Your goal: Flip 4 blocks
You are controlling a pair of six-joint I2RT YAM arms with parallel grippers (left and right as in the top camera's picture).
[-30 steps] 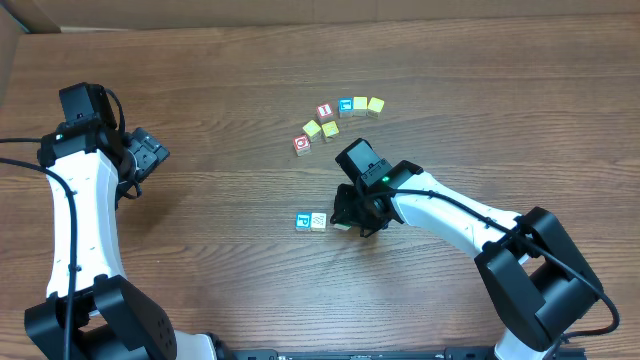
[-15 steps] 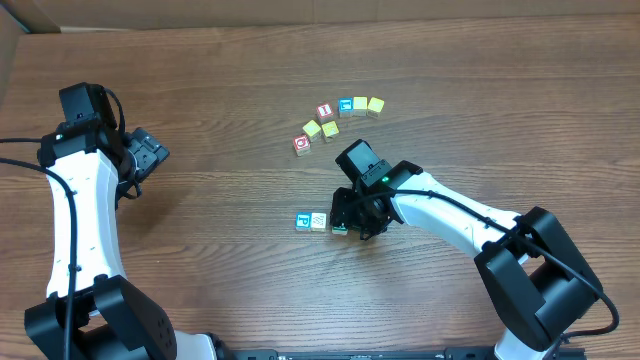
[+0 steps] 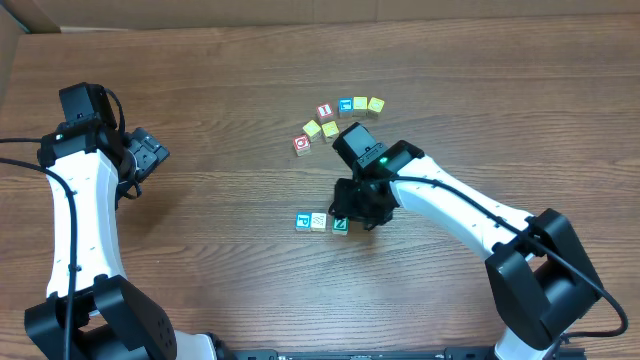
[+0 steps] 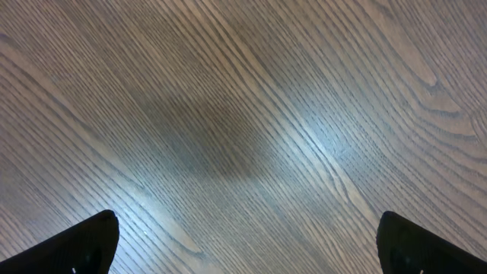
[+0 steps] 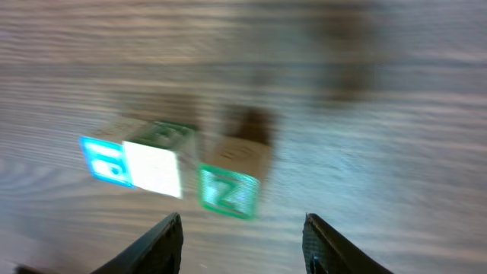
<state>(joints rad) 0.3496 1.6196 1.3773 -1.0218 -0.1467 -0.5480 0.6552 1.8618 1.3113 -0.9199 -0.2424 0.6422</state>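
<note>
Just ahead of my right gripper [image 5: 242, 232], jaws apart and empty, sits the teal Z block [image 5: 228, 190]; my left gripper [image 4: 247, 240], spread, well away.

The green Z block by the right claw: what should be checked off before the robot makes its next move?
1. Z block free of the right gripper: ok; it stands ahead of the open jaws, not between them.
2. Z block lined up with the blue block and pale block: ok; three in a row.
3. Left gripper out of the way: ok; open over the table, far from the blocks.
4. Right wrist view sharp: not ok; blurred.
5. Fourth block to flip picked out: cannot tell; the far cluster of cubes holds several.
</note>
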